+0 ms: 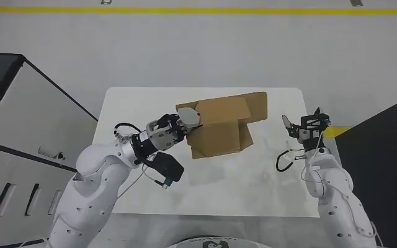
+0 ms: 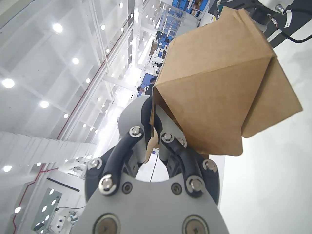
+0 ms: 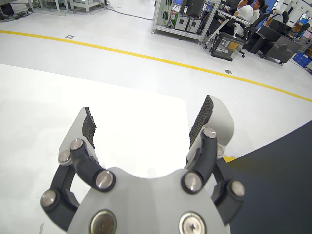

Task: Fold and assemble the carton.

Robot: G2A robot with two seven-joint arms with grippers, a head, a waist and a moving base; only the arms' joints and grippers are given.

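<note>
Since the left claw grips only one wall edge of the half-formed carton, centre frame over the surface, and the right claw gapes empty at frame right, well apart, the carton may pivot, slip free or buckle.

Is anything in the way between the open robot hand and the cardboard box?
Nothing visible is. The right gripper is open by the table's side, and only white table lies between it and the carton. The left gripper is shut on the carton's edge.
</note>
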